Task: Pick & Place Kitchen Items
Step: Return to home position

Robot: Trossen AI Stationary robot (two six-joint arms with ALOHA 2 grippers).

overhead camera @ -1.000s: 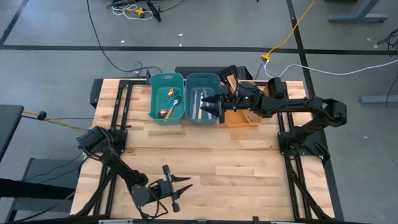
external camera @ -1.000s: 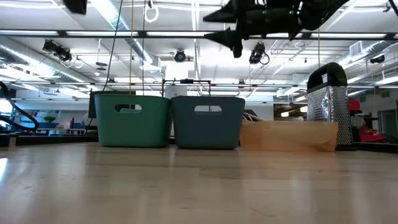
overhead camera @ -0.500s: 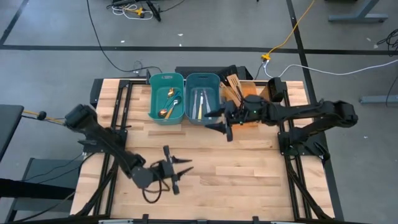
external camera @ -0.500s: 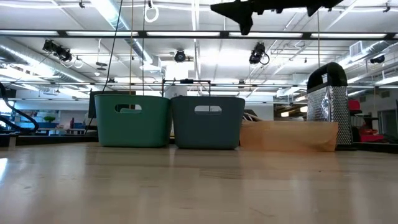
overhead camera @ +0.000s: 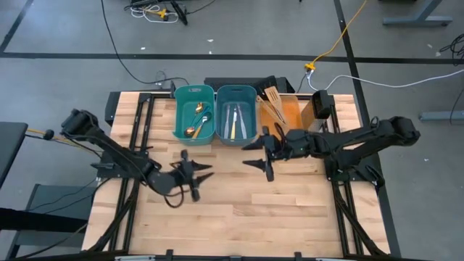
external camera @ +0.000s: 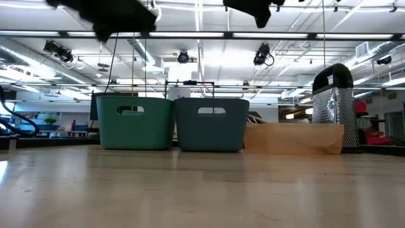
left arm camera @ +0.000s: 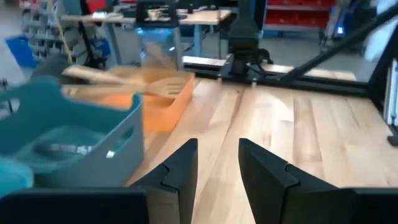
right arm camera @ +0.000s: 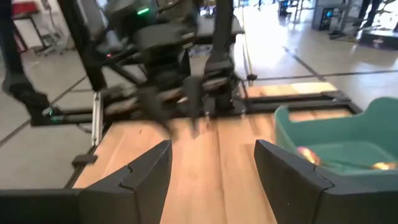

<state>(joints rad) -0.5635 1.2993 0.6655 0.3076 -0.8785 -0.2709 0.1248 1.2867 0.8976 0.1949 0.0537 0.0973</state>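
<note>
Looking down in the high view, all the kitchen items but the grater were seen binned at the far edge. The gold spoon (overhead camera: pixel 193 130) lay in the green bin (overhead camera: pixel 177 119), the silver cutlery (overhead camera: pixel 233 119) in the blue bin (overhead camera: pixel 237 88), and the wooden spatulas (overhead camera: pixel 271 100) in the orange tray (overhead camera: pixel 296 110). Their long axes were laid roughly near-far. Only the grater was seen on the bare table (overhead camera: pixel 290 210). The right gripper (overhead camera: pixel 252 155) was held just near of the blue bin, pointed left, fingers spread, nothing gripped; it was the closer claw to the items. The left gripper (overhead camera: pixel 196 176) was held mid-table, near of the green bin and pointed right, its arm stretched in from the left edge, fingers apart, empty.

Low view: both arms were cut off at the top, well above the bins. A grater (external camera: pixel 333 104) was seen standing right of the tray.

Left wrist view: fingers (left arm camera: pixel 180 168) were parted with nothing between. Spatulas, tray and blue bin were seen ahead, blurred.

Right wrist view: fingers (right arm camera: pixel 142 177) were set wide, empty. The green bin with the spoon was caught ahead.

Judged: no pick remained. Since the items lay far of both claws, only a clean retreat from the bins was called for.
</note>
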